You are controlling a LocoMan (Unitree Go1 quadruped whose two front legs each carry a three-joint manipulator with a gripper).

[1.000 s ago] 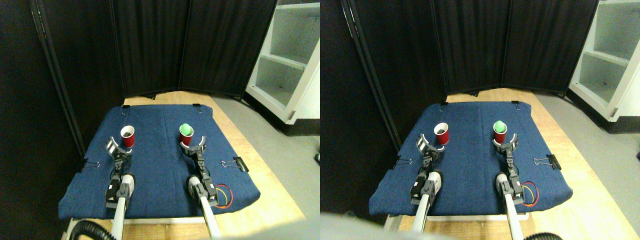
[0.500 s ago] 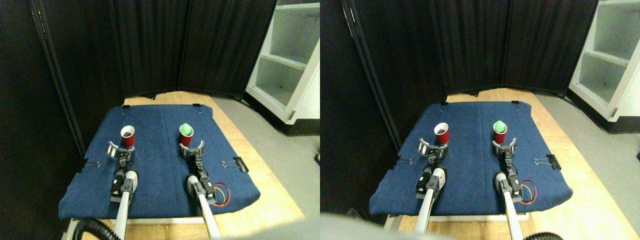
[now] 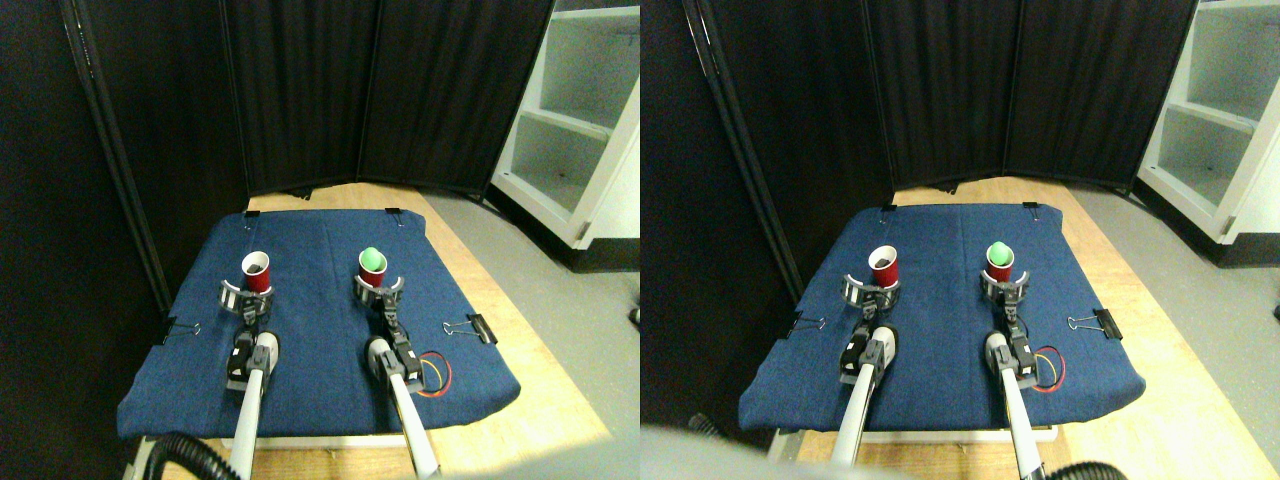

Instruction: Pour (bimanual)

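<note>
Stereo pair view, taken from above and behind the robot, shows a wooden table (image 3: 470,385) covered for the most part by a blue cloth (image 3: 320,350). Black clips hold the cloth: one at the right edge (image 3: 478,327), one at the left edge (image 3: 170,328), and two small ones along the far edge.

Two red cups stand upright on the far half of the cloth, well apart from each other. The left cup (image 3: 257,272) stands toward the far left corner and looks dark inside; what it holds, if anything, cannot be made out. The right cup (image 3: 373,269) stands right of the middle of the far half and carries a green ball (image 3: 372,257) that sits in its mouth and rises above the rim.

The left gripper (image 3: 246,297) has its jaws spread wide, one to each side of the base of the left cup; whether they touch the cup cannot be told. The right gripper (image 3: 378,291) is likewise released, its curved jaws spread around the foot of the right cup, with contact too small to judge. Both pale arms run back over the cloth toward its near edge.

A loop of red and yellow wire (image 3: 436,373) lies on the cloth beside the right arm, toward the near right corner. Black folding screens (image 3: 330,90) stand behind the table, and a white shelf unit (image 3: 580,110) stands on the grey floor at the far right.
</note>
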